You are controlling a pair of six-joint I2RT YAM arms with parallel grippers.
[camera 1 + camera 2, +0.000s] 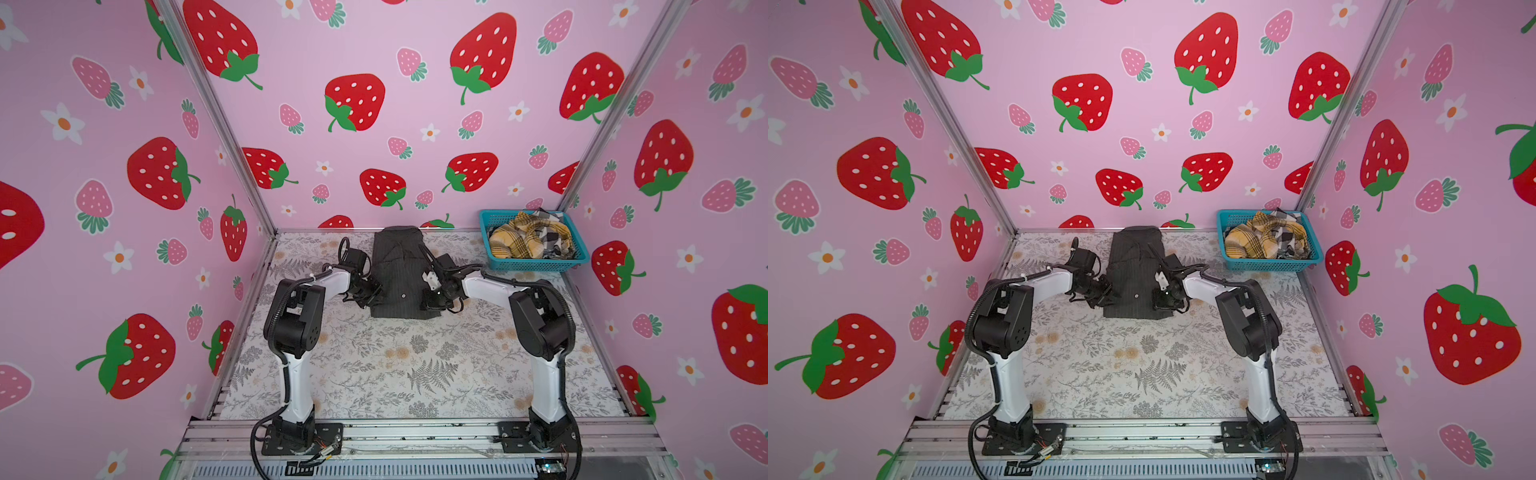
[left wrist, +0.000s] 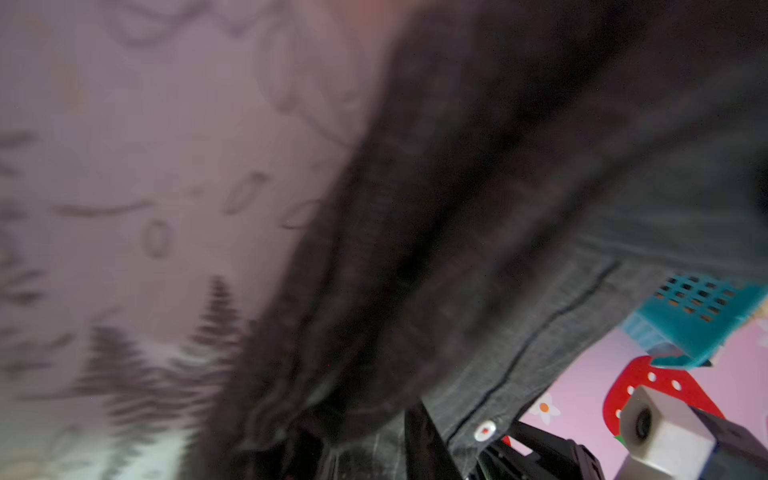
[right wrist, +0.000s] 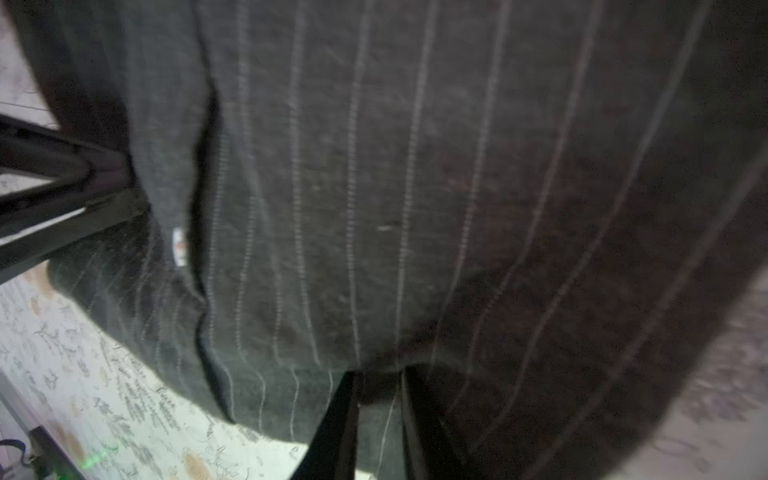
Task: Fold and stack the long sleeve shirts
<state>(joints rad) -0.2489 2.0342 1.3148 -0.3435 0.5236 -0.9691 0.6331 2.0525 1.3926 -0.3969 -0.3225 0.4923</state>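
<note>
- The charcoal shirt [image 1: 399, 270] lay on the table [image 1: 395, 365] toward the back wall. It was folded in to a narrow strip, collar at the far end and hem nearest me, as both top views showed.
- The left tool [image 1: 368, 297] and right tool [image 1: 432, 301] sat at the two near corners of the hem, one on each side. I judged this was the setup for carrying the hem up toward the collar evenly.
- The right wrist view gave what the top views could not: the right tool's fingers [image 3: 340, 415] stood close together with pinstriped cloth pinched between them.
- The left wrist view was blurred and filled with dark cloth, so I could not tell whether the left tool was spread or clamped. It did show a pale button [image 2: 484, 430] close up.
- The mustard plaid shirt [image 1: 519, 243] and check shirt [image 1: 555, 239] sat crumpled in the teal basket [image 1: 536, 262] at the back right corner, well apart from the work. From that I judged the stack was not yet begun.
</note>
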